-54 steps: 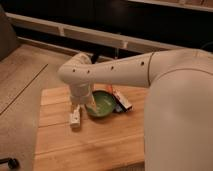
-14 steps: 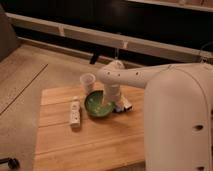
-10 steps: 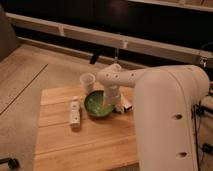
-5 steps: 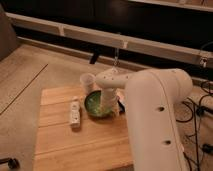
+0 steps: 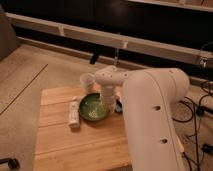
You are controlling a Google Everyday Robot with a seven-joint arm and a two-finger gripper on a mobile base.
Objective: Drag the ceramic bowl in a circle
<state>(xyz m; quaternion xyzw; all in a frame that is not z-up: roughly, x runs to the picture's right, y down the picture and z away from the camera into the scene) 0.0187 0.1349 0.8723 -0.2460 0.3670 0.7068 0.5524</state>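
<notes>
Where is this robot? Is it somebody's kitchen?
Probably a robot test room, not a kitchen. Loose cables trail over the floor at the picture's right edge, and a lone wooden table stands on it. The gripper sits at the ceramic bowl's right rim.

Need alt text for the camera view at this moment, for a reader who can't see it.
The robot's white arm bends in from the right, its end effector at the right rim of a green ceramic bowl on a wooden table. A small pale cup stands behind the bowl, and a white oblong object lies to its left.
</notes>
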